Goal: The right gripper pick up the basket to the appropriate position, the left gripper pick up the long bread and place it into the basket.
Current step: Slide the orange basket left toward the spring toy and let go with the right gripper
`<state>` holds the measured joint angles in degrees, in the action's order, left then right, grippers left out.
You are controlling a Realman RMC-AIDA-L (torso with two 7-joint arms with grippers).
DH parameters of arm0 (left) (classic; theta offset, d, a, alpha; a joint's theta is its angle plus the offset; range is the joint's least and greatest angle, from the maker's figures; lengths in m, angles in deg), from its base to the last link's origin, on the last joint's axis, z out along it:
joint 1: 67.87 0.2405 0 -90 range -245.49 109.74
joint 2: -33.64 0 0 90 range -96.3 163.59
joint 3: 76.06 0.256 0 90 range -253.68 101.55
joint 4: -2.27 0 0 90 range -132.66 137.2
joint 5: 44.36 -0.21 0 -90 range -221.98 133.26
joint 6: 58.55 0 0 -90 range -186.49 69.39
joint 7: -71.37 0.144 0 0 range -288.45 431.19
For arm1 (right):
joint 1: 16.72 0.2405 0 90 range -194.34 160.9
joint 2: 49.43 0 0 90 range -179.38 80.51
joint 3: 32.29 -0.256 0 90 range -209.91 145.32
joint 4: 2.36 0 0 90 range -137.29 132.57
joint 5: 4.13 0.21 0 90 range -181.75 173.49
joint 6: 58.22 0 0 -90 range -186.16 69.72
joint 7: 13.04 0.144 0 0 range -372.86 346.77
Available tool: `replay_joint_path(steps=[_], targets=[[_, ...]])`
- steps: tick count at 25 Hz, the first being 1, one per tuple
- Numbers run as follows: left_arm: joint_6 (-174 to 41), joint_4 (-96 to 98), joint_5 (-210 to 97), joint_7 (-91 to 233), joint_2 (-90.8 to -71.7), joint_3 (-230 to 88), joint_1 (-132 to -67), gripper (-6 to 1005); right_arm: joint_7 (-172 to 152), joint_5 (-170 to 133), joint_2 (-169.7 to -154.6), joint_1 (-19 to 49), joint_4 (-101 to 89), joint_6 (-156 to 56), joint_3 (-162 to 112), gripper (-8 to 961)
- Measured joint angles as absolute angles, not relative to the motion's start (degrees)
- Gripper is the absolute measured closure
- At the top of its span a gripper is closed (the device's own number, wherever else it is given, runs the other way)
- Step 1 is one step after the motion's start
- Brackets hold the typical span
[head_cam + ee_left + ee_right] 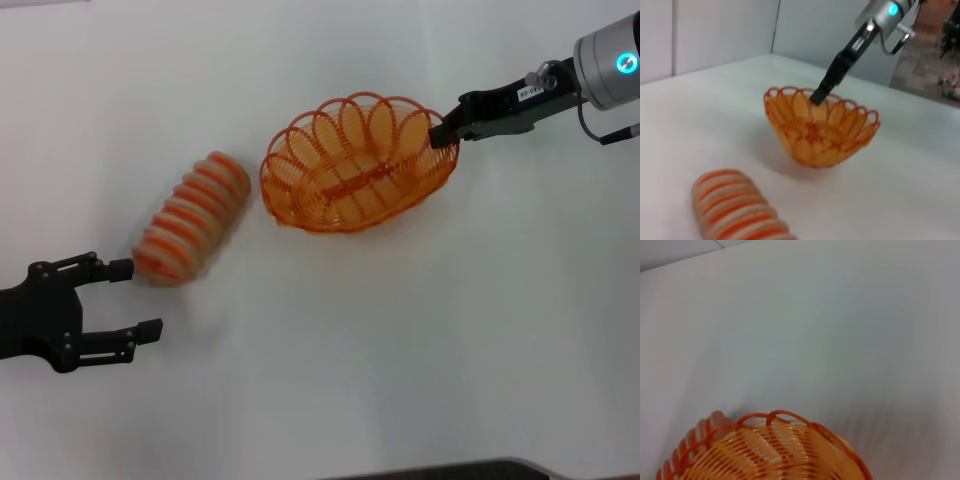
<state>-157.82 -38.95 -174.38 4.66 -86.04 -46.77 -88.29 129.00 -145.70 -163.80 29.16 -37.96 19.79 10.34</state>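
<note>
Right pincer (441,131) clamped on wire basket (355,165) rim, holding it tilted; left pincer (128,299) spread wide beside long bread (190,220), should straddle the loaf's middle squarely before closing.

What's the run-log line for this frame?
right claw: shut on basket rim, basket tilted | left claw: open, beside long bread end | bread on table, outside basket

The right gripper (819,96) pinches the basket (821,131) rim — basket tipped up off the table (920,170). The long bread (735,207) lies between eight and nine o'clock from it.
</note>
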Motion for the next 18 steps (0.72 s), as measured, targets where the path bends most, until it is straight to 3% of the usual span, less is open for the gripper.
replay_joint_path(steps=[12,18], targets=[[-153.64,-39.44,-176.60,4.75,-86.30,-46.69,-88.18,142,132.60,-145.87,-163.69,29.01,-38.00,16.66,10.65,871],[-153.61,-39.49,-176.63,4.75,-86.35,-46.53,-88.29,143,133.01,-145.64,-164.50,29.09,-37.49,14.42,10.24,871]])
